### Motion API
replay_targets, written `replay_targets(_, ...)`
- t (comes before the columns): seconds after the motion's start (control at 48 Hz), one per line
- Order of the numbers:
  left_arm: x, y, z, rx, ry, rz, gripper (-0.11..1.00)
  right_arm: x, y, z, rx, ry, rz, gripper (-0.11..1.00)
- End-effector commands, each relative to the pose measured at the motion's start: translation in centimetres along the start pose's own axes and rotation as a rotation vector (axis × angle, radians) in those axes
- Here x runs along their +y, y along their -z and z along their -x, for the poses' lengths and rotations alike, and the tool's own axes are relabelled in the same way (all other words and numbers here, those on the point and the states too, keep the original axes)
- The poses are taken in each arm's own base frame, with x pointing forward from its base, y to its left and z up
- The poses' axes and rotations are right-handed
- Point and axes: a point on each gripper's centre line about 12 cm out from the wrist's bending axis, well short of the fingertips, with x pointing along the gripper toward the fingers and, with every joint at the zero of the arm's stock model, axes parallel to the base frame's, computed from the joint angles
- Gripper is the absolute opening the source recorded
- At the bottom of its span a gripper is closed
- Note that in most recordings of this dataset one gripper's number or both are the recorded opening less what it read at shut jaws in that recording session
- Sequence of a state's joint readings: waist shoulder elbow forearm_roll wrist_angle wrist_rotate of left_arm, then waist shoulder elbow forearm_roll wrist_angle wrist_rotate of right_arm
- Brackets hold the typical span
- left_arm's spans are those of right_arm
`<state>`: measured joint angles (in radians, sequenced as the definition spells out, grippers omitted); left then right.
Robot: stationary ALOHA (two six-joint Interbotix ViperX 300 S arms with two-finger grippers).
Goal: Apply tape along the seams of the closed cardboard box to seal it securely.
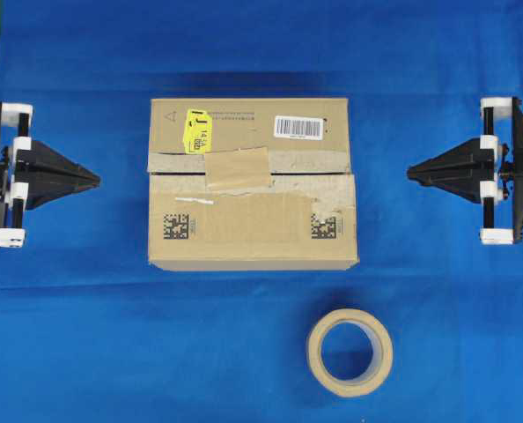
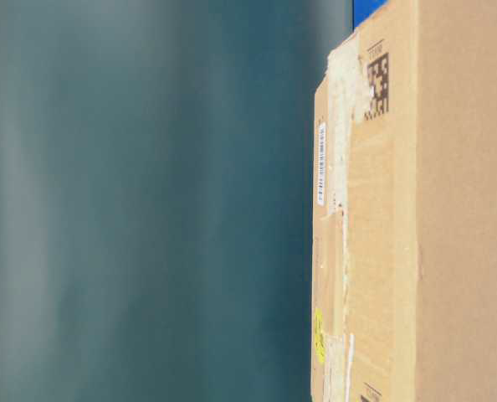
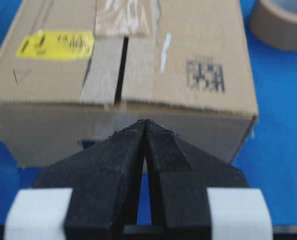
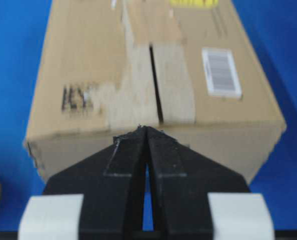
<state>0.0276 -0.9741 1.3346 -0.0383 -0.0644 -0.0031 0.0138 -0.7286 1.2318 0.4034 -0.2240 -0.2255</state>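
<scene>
The cardboard box [image 1: 253,182] lies in the middle of the blue cloth, brown with a yellow sticker [image 1: 196,129] and a white barcode label [image 1: 298,127]. Its dark seam [image 1: 313,173] runs left to right between the top flaps, edged with worn grey tape. A small tan piece of tape [image 1: 238,169] lies across the seam left of centre. My left gripper [image 1: 97,179] is shut and empty, well left of the box. My right gripper [image 1: 409,172] is shut and empty, off to the box's right. Both wrist views look along the seam [image 3: 121,70] [image 4: 156,92] past closed fingertips.
A beige tape roll [image 1: 349,352] lies flat on the cloth in front of the box, toward the right; its edge shows in the left wrist view [image 3: 278,25]. The table-level view shows the box's top and side [image 2: 416,218] against a blurred backdrop.
</scene>
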Motion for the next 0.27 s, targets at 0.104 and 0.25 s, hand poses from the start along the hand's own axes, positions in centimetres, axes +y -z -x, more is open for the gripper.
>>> replay_targets(0.104, -0.20, 0.42, 0.07, 0.005, 0.011, -0.007, 0.00, -0.02, -0.01, -0.12, -0.001, 0.003, -0.001, -0.01)
replay_targets(0.25, -0.31, 0.35, 0.07, -0.001, 0.017, -0.013, 0.00, -0.03, 0.03, -0.16, 0.000, 0.004, -0.001, -0.01)
